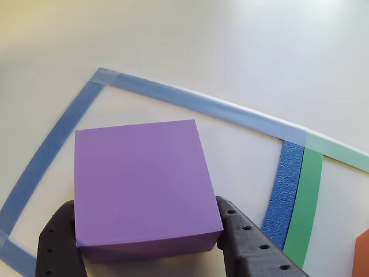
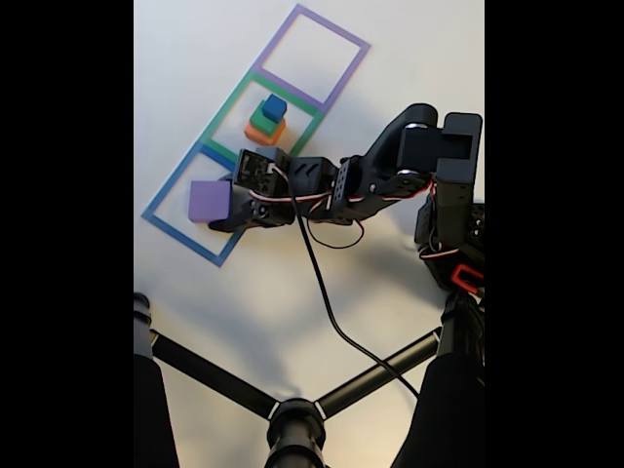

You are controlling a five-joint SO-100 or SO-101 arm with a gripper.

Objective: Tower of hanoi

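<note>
The wide purple block sits inside the blue taped square. My gripper is shut on it, one black finger on its left side and the other finger on its right. In the fixed view the purple block is at the tip of the gripper, at the lower left end of the row of squares. I cannot tell whether it rests on the table or hangs just above it. The orange block, green block and small blue cube are stacked in the green taped square.
A purple taped square lies beyond the green one. The orange block's corner shows past the green tape. The arm's base stands at the right, a black cable trails over the table, and black stand legs cross the near side.
</note>
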